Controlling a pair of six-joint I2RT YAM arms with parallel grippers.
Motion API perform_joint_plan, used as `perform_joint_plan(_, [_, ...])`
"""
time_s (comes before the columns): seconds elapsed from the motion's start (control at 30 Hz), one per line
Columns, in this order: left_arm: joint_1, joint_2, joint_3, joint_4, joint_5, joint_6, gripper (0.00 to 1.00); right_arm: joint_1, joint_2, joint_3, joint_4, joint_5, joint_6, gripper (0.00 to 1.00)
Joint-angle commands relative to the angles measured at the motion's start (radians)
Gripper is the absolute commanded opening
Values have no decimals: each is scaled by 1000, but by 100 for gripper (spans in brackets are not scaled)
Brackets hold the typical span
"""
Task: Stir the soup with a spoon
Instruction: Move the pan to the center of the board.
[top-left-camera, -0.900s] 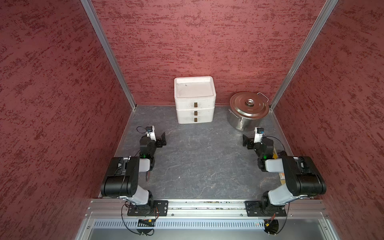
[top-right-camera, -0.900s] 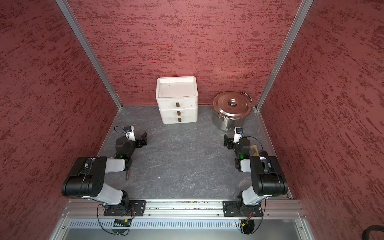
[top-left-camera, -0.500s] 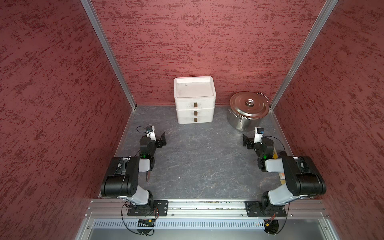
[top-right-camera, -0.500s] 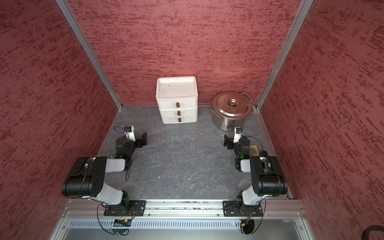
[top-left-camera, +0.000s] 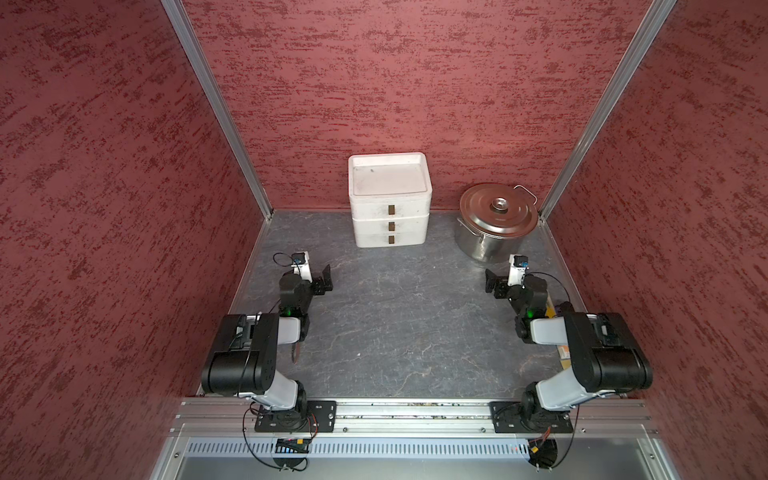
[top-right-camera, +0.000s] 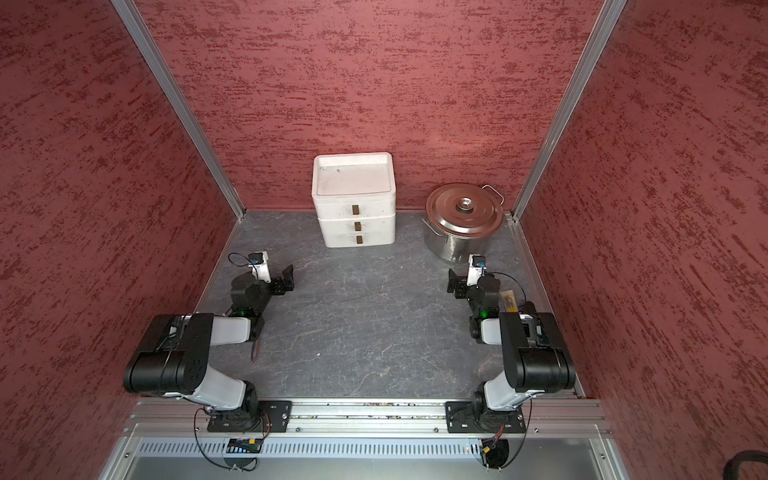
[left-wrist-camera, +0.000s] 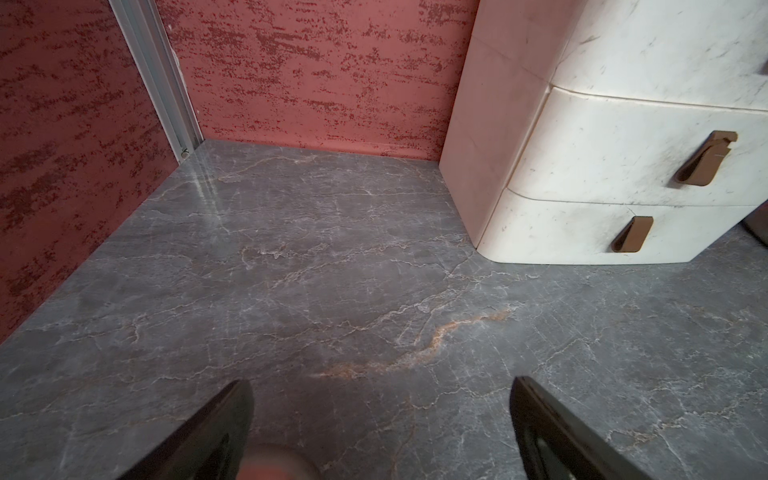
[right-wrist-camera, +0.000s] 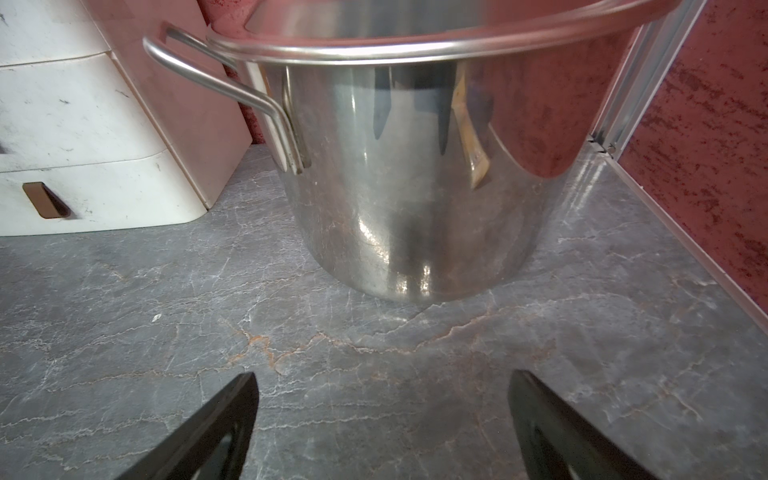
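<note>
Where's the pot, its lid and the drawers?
pot (right-wrist-camera: 415, 187), right wrist view, its shiny side
lid (top-left-camera: 498, 204), in a top view, its middle knob
drawers (top-left-camera: 409, 226), in a top view, middle drawer's front

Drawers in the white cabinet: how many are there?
3, stacked in the cabinet: top drawer, middle drawer, bottom drawer. All look shut; none seems hidden.

Both top views look down on the whole table (top-left-camera: 395, 324); wrist views sit low, close.
</note>
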Motion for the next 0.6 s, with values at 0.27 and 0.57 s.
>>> perform_joint_plan(0.27, [50, -404, 322, -809, -241, -203, 100, 7, -446, 295, -790, 92, 96, 98])
perform_joint_plan(0.57, [122, -439, 651, -1368, 117, -352, 100, 54, -291, 941, -1552, -53, 84, 83])
